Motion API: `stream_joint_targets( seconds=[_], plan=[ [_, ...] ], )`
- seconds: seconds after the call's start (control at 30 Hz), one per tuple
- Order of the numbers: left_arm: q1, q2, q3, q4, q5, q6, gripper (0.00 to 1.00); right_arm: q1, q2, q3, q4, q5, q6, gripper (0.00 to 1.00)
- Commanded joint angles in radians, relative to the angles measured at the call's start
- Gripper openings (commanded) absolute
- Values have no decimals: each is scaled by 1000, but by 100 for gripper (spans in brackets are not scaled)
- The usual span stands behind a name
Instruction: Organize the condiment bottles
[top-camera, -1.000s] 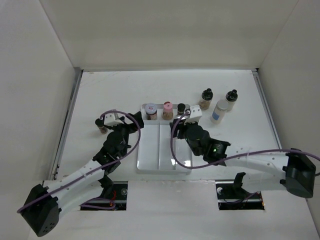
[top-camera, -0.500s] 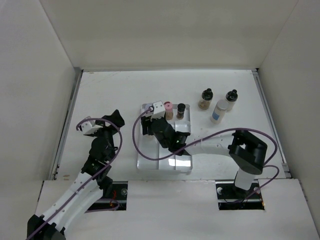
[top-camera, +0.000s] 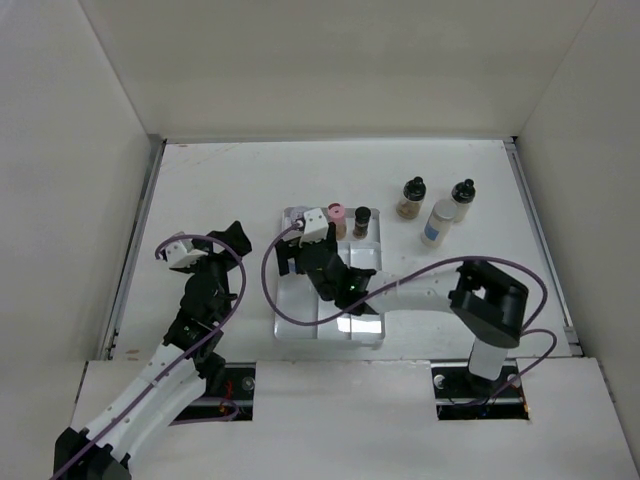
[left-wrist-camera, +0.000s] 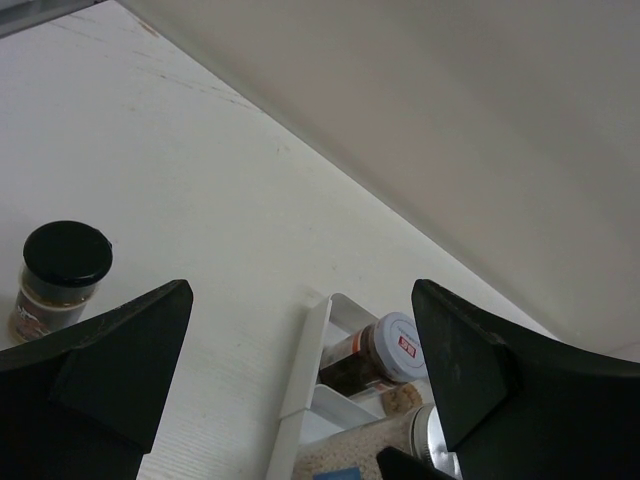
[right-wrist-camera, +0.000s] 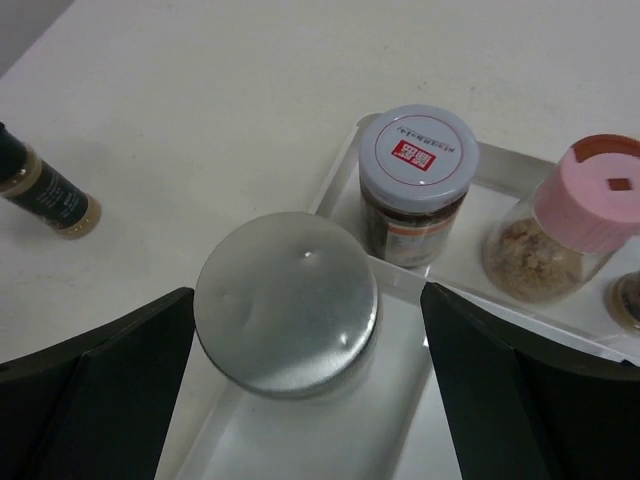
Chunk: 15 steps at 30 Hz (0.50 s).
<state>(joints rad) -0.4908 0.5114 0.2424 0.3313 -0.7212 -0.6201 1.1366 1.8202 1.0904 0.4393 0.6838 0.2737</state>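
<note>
Centre of the surface (top-camera: 200, 180): clear divided tray (top-camera: 292, 318).

In its far cross-row, left to right: dark-filled jar with a white, red-printed cap (right-wrist-camera: 417, 150); pink-capped bottle of tan grains (right-wrist-camera: 600, 195); black-capped bottle (top-camera: 362, 216).

In the left long compartment, just in front of the white-capped jar: silver-capped jar (right-wrist-camera: 285, 303), upright.

Spread wide around that silver-capped jar: right gripper (right-wrist-camera: 307, 292), one finger on each side, a gap showing only on the right, nothing gripped.

Off to the left of the tray: left gripper (left-wrist-camera: 300, 300), likewise wide open and holding nothing, aimed at the tray's far left corner.

Beside its left finger, standing on the bare surface well apart from the tray: black-capped jar with brown contents (left-wrist-camera: 62, 275).

Right of the tray, grouped near the far edge: two black-capped bottles, one tan-filled (top-camera: 413, 198) and one further right (top-camera: 462, 190), plus a white blue-labelled bottle (top-camera: 437, 222) just in front of them.
</note>
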Motion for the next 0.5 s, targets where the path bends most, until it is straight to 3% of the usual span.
stream_joint_targets(
  seconds=[0.0, 0.2, 0.33, 0.47],
  plan=[
    [4, -14, -2, 25, 14, -9, 93, 16, -212, -55, 59, 31, -14, 100],
    [-5, 16, 1, 38, 25, -10, 94, -57, -569, -257, -23, 22, -16, 100],
    [-8, 41, 3, 49, 28, -12, 94, -255, -743, -345, -192, 107, 15, 100],
    [-19, 33, -2, 61, 29, -13, 94, -522, -817, -386, -330, 151, 28, 100]
  ],
)
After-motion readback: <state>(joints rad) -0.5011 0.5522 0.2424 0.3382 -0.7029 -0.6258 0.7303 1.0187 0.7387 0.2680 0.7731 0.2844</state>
